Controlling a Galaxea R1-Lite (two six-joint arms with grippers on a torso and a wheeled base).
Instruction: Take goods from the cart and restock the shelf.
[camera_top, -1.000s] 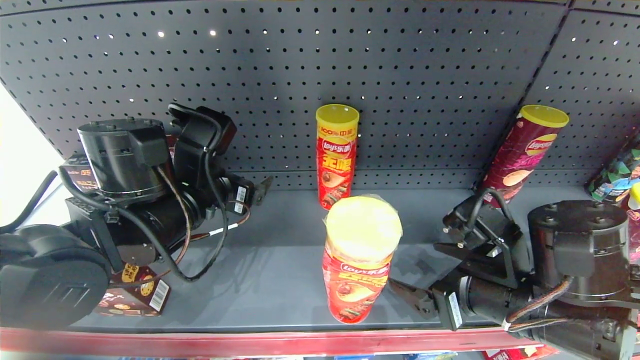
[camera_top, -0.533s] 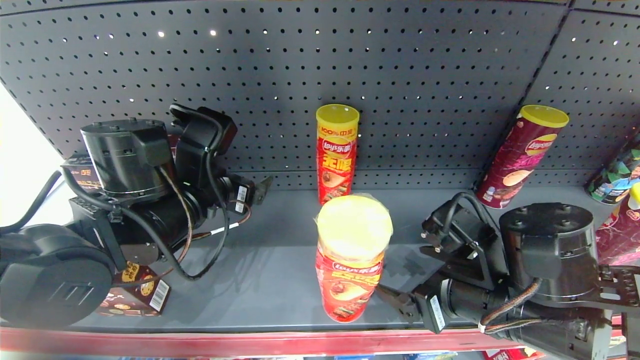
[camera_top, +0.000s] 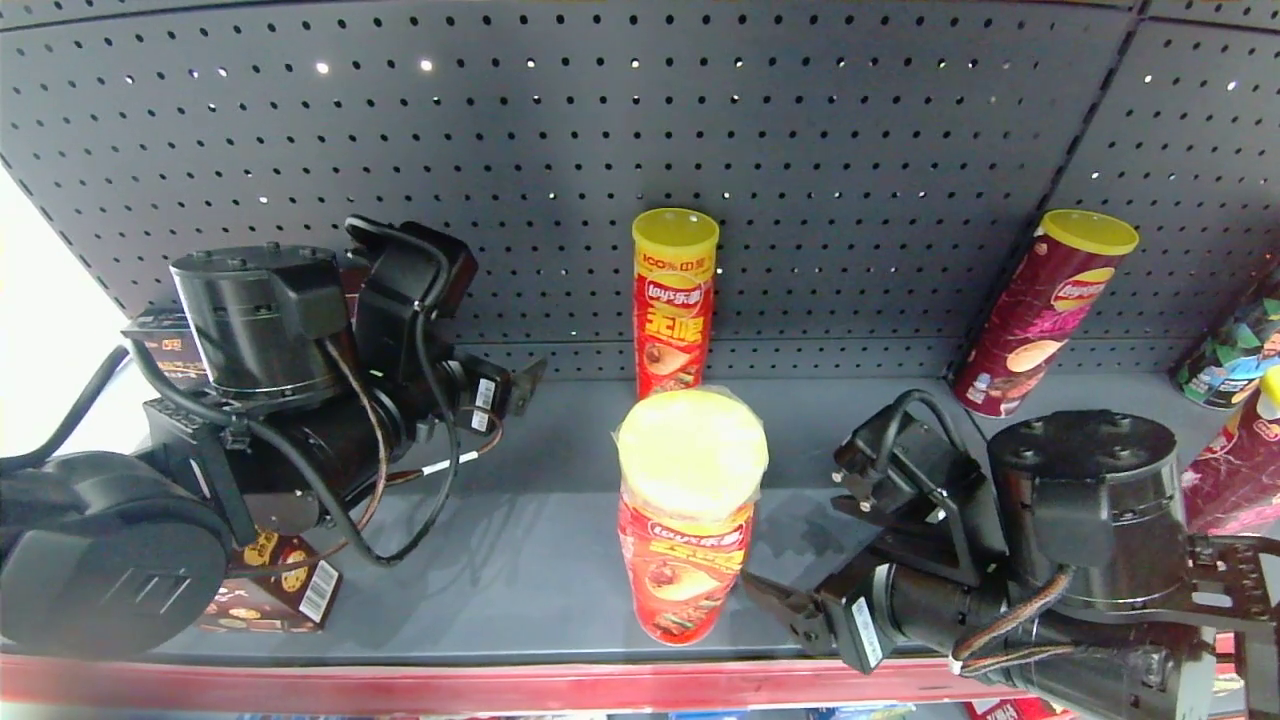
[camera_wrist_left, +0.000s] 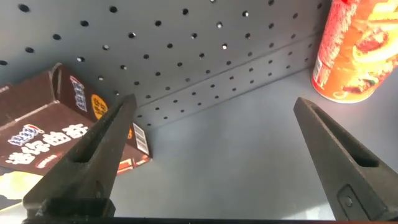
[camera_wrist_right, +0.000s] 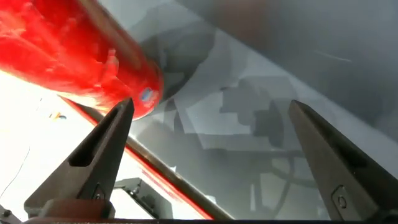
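The right gripper (camera_top: 775, 605) is low over the front part of the shelf (camera_top: 540, 540), and its two fingers are spread wide with nothing between them. In the right wrist view the right gripper (camera_wrist_right: 211, 104) has mostly the grey shelf floor in the gap. The front red can (camera_top: 690, 520) stands upright just beside this gripper, on its left side, near the red front edge (camera_top: 500, 685) of the shelf. The can's lower part (camera_wrist_right: 74, 56) is right next to one fingertip (camera_wrist_right: 121, 115). I cannot tell if they touch.

The left gripper (camera_top: 525, 375) points toward the perforated back wall (camera_top: 800, 150), and it is also spread open and holds nothing. In the left wrist view, the left gripper (camera_wrist_left: 214, 101) has bare shelf and wall in front of it. The back red can (camera_top: 672, 300) stands upright against the wall, to the right of this gripper and apart from it; its base (camera_wrist_left: 354, 50) is beyond one finger. A brown box (camera_wrist_left: 50, 137) is beyond the other finger, by the wall.

A maroon can (camera_top: 1040, 310) stands upright by the wall, behind the right gripper and well apart from it. A cookie box (camera_top: 265, 590) lies under the left arm, near the front edge.
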